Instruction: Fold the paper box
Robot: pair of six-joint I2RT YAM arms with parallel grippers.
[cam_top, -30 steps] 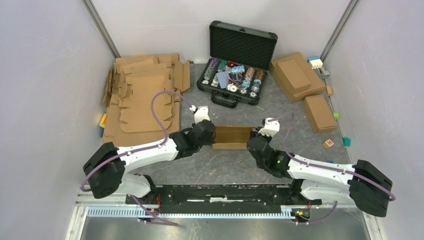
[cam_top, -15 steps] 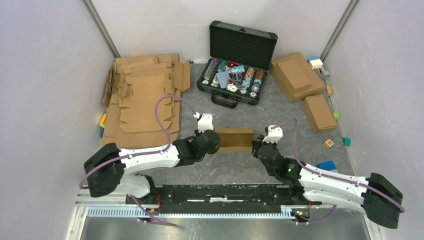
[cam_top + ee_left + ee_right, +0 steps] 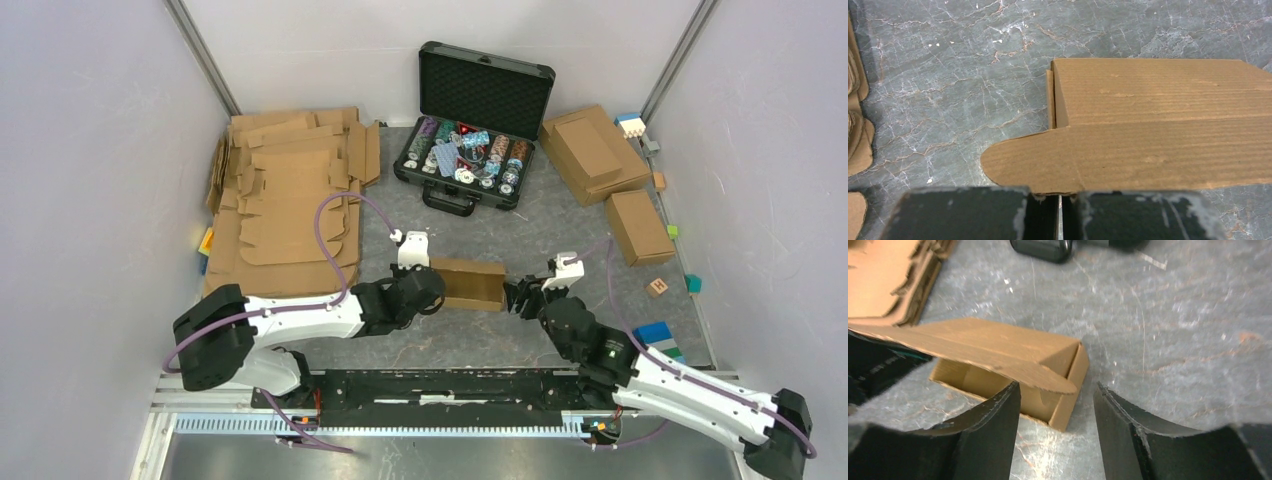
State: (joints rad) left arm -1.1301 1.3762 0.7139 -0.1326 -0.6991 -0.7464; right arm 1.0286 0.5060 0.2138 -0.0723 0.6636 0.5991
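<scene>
The paper box (image 3: 475, 283) is a small brown cardboard box lying on the grey table between my two arms. Its lid (image 3: 998, 347) is partly down, with a rounded tab (image 3: 1023, 162) sticking out past the end. My left gripper (image 3: 432, 285) is shut at the box's left end, and the lid's edge meets its fingertips (image 3: 1059, 200). My right gripper (image 3: 522, 295) stands open just off the box's right end. In the right wrist view the box's open corner (image 3: 1068, 390) shows between my right gripper's (image 3: 1055, 390) spread fingers, not touching them.
An open black case (image 3: 470, 150) of chips stands behind the box. Overlapping cardboard blanks (image 3: 285, 200) cover the back left. Two folded boxes (image 3: 592, 152) (image 3: 638, 226) sit at the right, with small blocks (image 3: 657, 287) and a blue one (image 3: 655, 332) nearby.
My right gripper has let go of the box's right end, opened and drawn back toward the near right. The box still stands open. The left gripper stays shut.
</scene>
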